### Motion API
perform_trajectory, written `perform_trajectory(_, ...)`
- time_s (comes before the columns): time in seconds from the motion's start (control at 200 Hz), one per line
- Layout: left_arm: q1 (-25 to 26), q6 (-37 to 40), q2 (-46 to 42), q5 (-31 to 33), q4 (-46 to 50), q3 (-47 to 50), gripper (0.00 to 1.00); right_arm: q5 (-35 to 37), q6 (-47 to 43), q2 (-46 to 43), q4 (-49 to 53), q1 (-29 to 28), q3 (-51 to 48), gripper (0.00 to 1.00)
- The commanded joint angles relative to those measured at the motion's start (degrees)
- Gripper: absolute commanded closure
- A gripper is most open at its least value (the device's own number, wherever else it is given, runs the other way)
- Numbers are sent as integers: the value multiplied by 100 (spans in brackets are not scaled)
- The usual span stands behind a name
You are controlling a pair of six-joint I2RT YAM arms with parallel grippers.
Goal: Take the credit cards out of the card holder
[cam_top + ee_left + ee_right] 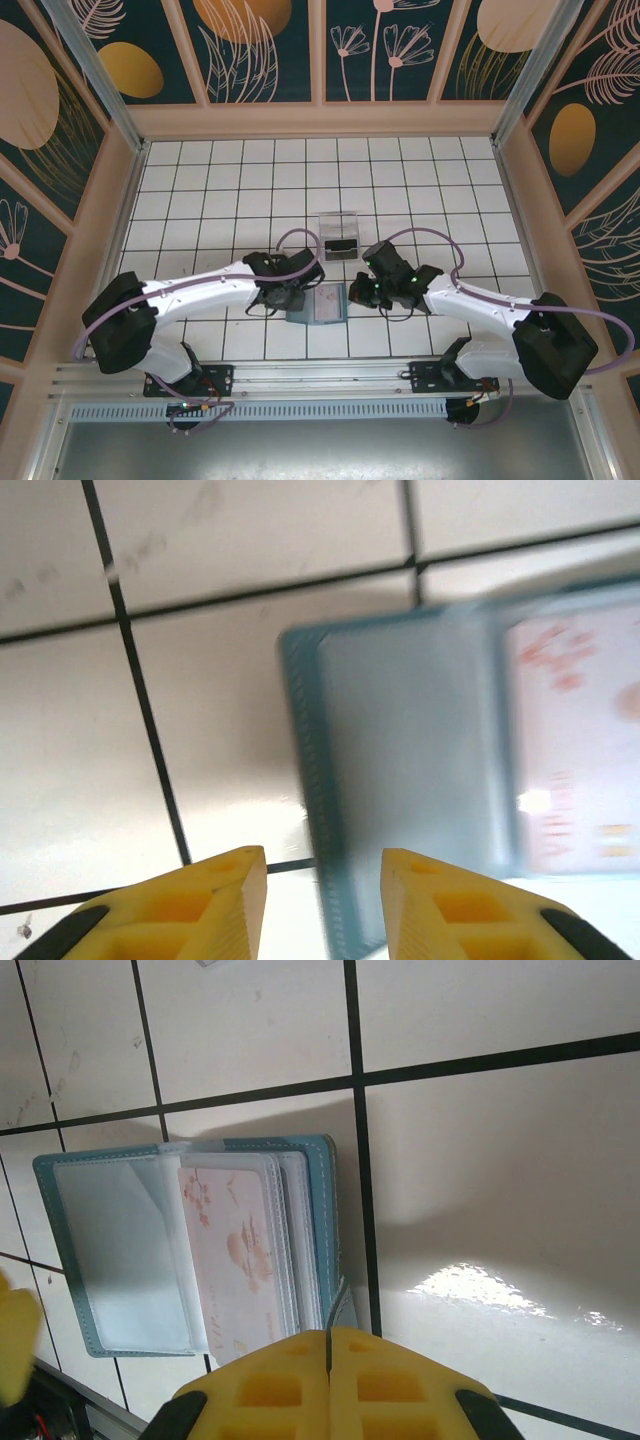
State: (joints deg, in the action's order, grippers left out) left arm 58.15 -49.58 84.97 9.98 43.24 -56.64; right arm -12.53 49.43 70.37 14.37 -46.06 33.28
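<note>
The job looks partly done at most. The card holder [190, 1250] lies opened like a book on the tiled worktop [200, 200], close to the middle of its near edge and between the two arms. A pale card [240, 1260] with pink print sits inside one of the holder's clear sleeves [120, 1250], so at least that one has yet to come out. Whether more cards lie under it in the stacked sleeves cannot be told. Just behind the holder, toward the middle of the worktop, stands a clear box [338, 218] with a dark flat piece [342, 246] in it. This is likely a black card already taken out, though it is too small to be sure. The left gripper [322, 900] hangs low over the holder's left cover with its jaws partly apart and nothing between them. The right gripper [328, 1370] has its jaws pressed together at the holder's right edge. Whether they nip that edge or merely rest by it is not clear.
</note>
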Motion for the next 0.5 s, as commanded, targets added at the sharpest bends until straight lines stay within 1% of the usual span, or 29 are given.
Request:
perform_trajectory(0.0, -16, 10, -214, 106, 325, -537, 61, -40, -148, 55, 101, 25, 195, 100)
perform_trajectory(0.125, -19, 43, -126, -240, 17, -889, 61, -21, -150, 49, 132, 27, 223, 100)
perform_trajectory(0.295, -19, -66, 151, -923, -1027, -653, 66, 22, -135, 21, 140, 16, 214, 100)
perform_trajectory(0.355, -31, -148, 236, -996, -1296, -508, 66, 32, -133, 21, 142, 17, 223, 100)
perform_trajectory(0.435, -49, -227, 321, -944, -1480, -417, 68, 32, -150, 21, 146, 16, 214, 100)
perform_trajectory(0.495, -115, -277, 320, -1055, -1733, -272, 69, 49, -163, 37, 171, 18, 227, 100)
